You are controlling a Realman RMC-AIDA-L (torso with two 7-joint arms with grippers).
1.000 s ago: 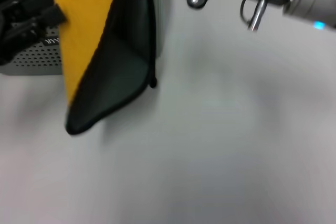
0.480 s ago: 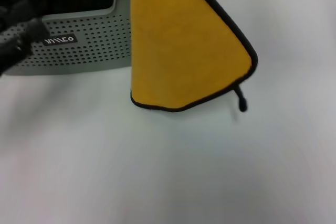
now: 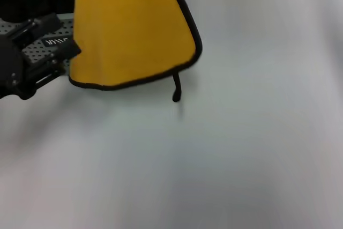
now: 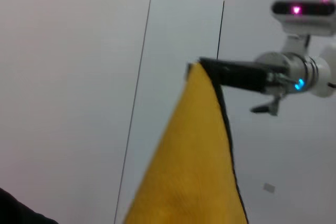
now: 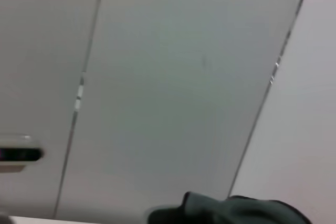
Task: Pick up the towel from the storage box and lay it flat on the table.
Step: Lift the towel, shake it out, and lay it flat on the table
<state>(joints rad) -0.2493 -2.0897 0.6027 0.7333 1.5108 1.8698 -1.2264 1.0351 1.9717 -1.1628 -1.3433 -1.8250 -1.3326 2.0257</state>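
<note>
**Towel hangs clear of the box, gripped from above**

White tabletop fills most of the head view, and the table (image 3: 241,148) lies bare beneath the hanging cloth. The towel (image 3: 128,30) hangs lifted off the surface, yellow-orange face toward the camera, its black-edged lower hem near the table but not resting on it; a short black loop (image 3: 176,90) dangles from one lower corner. Its long axis runs roughly vertical, from a pinched top corner down to the wide hem.

That top corner is the relation that matters. In the left wrist view the right gripper (image 4: 231,73) is clamped on the towel's peak, so the cloth hangs straight below it. In the head view the left gripper (image 3: 51,52) sits low at the towel's left edge, just in front of the storage box (image 3: 29,52), close to the hem; whether its fingers are parted or closed I cannot tell.

By my judgement, the left arm is the nearer one to catch a lower corner, so spreading the cloth flat would turn on it reaching toward that hem.
</note>
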